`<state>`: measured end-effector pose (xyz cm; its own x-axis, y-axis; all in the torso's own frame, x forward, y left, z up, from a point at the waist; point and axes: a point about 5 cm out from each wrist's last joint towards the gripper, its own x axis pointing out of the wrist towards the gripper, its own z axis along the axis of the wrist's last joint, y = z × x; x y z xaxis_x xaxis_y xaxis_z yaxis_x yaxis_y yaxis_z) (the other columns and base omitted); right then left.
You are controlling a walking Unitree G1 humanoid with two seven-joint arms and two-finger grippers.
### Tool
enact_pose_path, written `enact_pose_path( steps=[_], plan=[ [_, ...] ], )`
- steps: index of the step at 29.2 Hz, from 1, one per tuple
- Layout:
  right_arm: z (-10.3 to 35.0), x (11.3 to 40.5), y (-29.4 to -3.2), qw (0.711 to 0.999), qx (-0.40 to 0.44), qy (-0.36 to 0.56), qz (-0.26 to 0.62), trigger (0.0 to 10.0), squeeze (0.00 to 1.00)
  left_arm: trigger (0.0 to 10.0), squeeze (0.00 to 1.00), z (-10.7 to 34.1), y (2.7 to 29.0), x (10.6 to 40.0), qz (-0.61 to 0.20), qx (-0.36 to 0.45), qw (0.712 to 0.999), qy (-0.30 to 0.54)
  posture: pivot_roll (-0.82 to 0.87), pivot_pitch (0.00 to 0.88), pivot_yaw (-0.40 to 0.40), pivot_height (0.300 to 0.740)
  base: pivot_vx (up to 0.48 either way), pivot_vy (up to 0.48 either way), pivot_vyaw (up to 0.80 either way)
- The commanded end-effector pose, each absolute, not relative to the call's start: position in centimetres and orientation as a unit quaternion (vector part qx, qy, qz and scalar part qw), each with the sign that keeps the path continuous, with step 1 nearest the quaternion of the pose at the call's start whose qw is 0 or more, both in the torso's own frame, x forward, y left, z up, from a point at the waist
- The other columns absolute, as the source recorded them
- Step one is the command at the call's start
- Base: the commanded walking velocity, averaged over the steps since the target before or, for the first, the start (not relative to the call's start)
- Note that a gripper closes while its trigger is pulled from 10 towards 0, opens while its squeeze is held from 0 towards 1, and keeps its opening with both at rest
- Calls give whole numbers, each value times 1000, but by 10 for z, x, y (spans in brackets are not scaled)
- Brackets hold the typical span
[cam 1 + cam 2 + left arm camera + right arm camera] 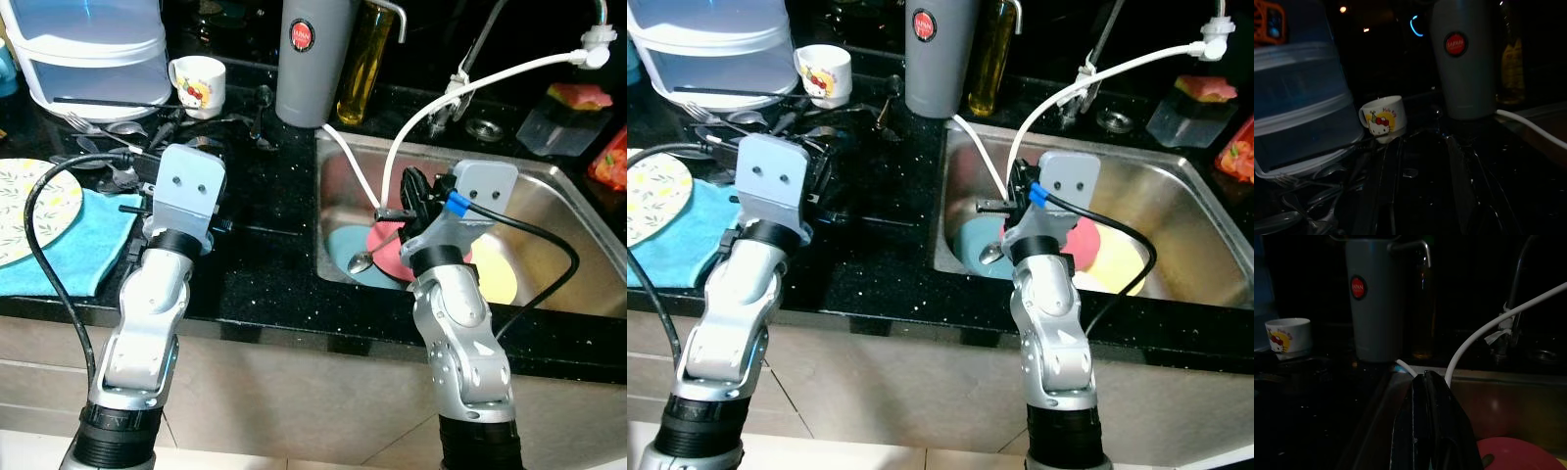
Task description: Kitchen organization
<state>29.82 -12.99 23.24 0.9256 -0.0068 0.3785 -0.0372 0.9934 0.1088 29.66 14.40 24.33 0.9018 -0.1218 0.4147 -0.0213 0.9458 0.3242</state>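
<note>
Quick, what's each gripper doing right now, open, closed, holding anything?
Left gripper: over the counter's cutlery; cannot be told.
Right gripper: jaws closed, holding nothing, above the sink.

Right gripper (1425, 396) pressed together, poised above sink (549, 186); left gripper (823, 171) left of sink, fingers indistinct.

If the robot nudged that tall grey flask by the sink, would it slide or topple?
The grey flask stands upright and is tall for its base, so a push near the top would probably tip it. A low push might slide it instead, as the black counter looks smooth and glossy. Its weight cannot be judged: the contents are hidden.
</note>
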Motion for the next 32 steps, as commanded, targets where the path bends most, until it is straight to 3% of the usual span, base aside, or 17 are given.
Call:
enact_pose_path(
  steps=[1, 7, 15, 20, 25, 32],
  plan=[
    [230, 297, -133, 980, 57, -188, 2, 10000, 0, 10000, 0, 242, 140, 296, -32, 167, 961, -219, 180, 38, -109, 740, 0, 0, 0],
    [230, 297, -133, 981, 56, -188, 3, 10000, 0, 10000, 0, 240, 142, 298, -25, 170, 964, -204, 180, 39, -111, 740, 0, 0, 0],
    [226, 298, -133, 984, 46, -173, 11, 10000, 0, 10000, 0, 234, 154, 310, 23, 214, 972, -90, 185, 46, -116, 740, 0, 0, 0],
    [230, 302, -138, 984, 36, -174, 15, 10000, 0, 10000, 0, 241, 154, 317, -8, 297, 953, -57, 189, 48, -117, 740, 0, 0, 0],
    [236, 306, -145, 983, 28, -181, 16, 10000, 0, 10000, 0, 239, 135, 308, -140, 420, 896, -40, 211, 53, -121, 740, 0, 0, 0],
    [240, 310, -146, 982, 22, -184, 26, 10000, 0, 10000, 0, 255, 141, 308, -205, 475, 856, -4, 236, 54, -123, 740, 0, 0, 0]
  ],
)
